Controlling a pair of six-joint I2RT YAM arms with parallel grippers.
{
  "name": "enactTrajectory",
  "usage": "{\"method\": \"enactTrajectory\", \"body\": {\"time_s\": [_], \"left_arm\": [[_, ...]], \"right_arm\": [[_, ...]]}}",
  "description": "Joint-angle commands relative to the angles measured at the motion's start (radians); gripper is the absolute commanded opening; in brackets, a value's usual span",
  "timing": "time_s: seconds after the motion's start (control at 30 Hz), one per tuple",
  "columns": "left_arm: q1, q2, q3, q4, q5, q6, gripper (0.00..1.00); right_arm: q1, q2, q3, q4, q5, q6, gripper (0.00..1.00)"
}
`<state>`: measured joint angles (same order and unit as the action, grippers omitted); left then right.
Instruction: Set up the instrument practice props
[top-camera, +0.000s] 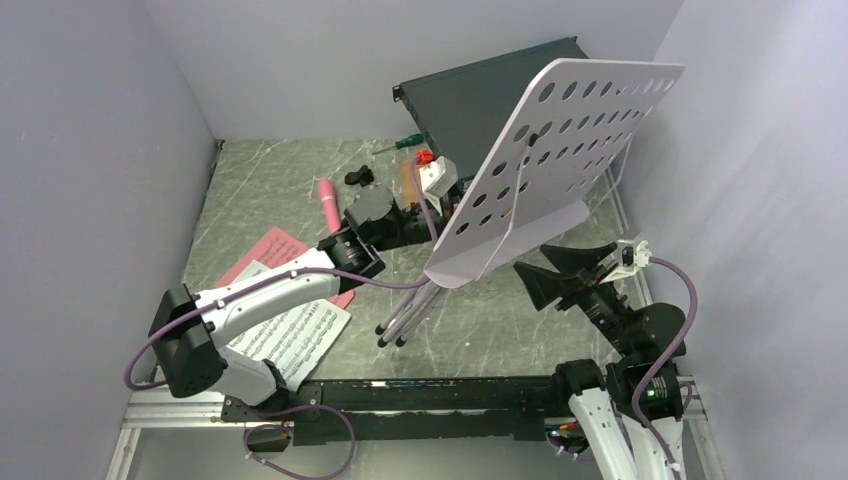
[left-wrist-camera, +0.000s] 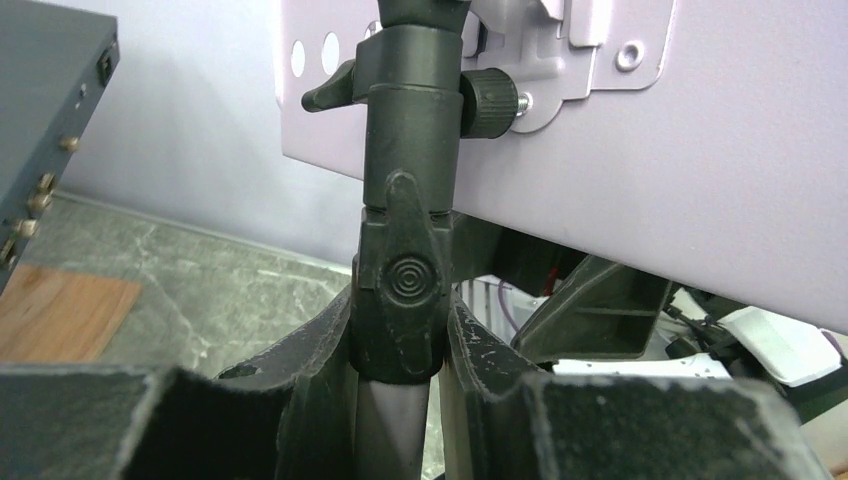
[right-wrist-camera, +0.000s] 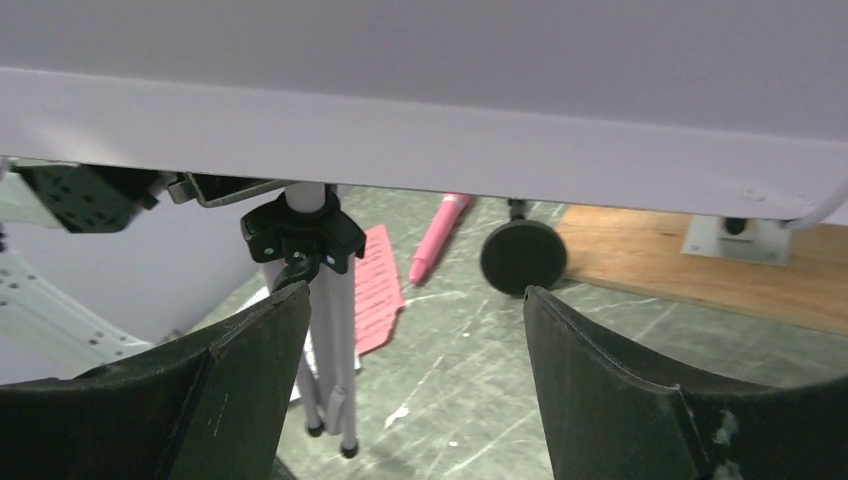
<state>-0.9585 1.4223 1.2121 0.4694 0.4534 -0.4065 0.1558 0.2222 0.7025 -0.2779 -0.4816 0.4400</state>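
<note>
Our left pincer (left-wrist-camera: 400, 392) is clamped on the silver folding tripod (top-camera: 408, 312). Its pads (left-wrist-camera: 300, 405) press either side of the black joint at the top of the pole, right under the knob that fixes the desk. The pale lavender perforated music-stand desk (top-camera: 560, 150) sits on that pole, tilted back. In the top view its lower lip faces us and its upper edge points toward 1 o'clock. The tripod's legs are folded together and slant from under the lip toward 7 o'clock, with their feet above the worktop (top-camera: 260, 185).

Our right pincer (top-camera: 560, 272) stands open with nothing between its jaws. It is just at 4 o'clock of the desk's lower lip, and its own camera looks in beneath that lip.

Taking the clock from the left pincer in the top view, the pink microphone (top-camera: 328, 203) lies flat near 9 o'clock. The small black round-based mic stand (top-camera: 360, 177) is at about 10 o'clock, apart from the microphone, its round base turned toward the right wrist camera. The white and pink music sheets (top-camera: 300, 335) lie flat at 8 o'clock, and the left arm crosses over them.

Farther out at 1 o'clock, the dark flat rack-mount box (top-camera: 470, 95) stands against the back wall behind the desk. The green-handled screwdriver (top-camera: 400, 143) lies just in front of it.
</note>
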Motion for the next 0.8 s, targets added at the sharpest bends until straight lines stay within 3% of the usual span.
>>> {"method": "enactTrajectory", "body": {"time_s": [0.0, 0.27, 0.63, 0.77], "left_arm": [[0.002, -0.022, 0.140, 0.395, 0.025, -0.078, 0.00], [0.006, 0.034, 0.174, 0.469, 0.027, -0.129, 0.00], [0.023, 0.096, 0.237, 0.592, 0.056, -0.243, 0.00], [0.025, 0.127, 0.249, 0.653, 0.060, -0.290, 0.00]], "right_arm": [[0.002, 0.000, -0.030, 0.151, -0.059, 0.195, 0.80], [0.002, -0.040, -0.087, 0.145, -0.004, 0.242, 0.83], [0.002, -0.028, -0.273, 0.595, -0.199, 0.397, 0.90], [0.004, -0.029, -0.338, 0.739, -0.166, 0.441, 0.95]]}}
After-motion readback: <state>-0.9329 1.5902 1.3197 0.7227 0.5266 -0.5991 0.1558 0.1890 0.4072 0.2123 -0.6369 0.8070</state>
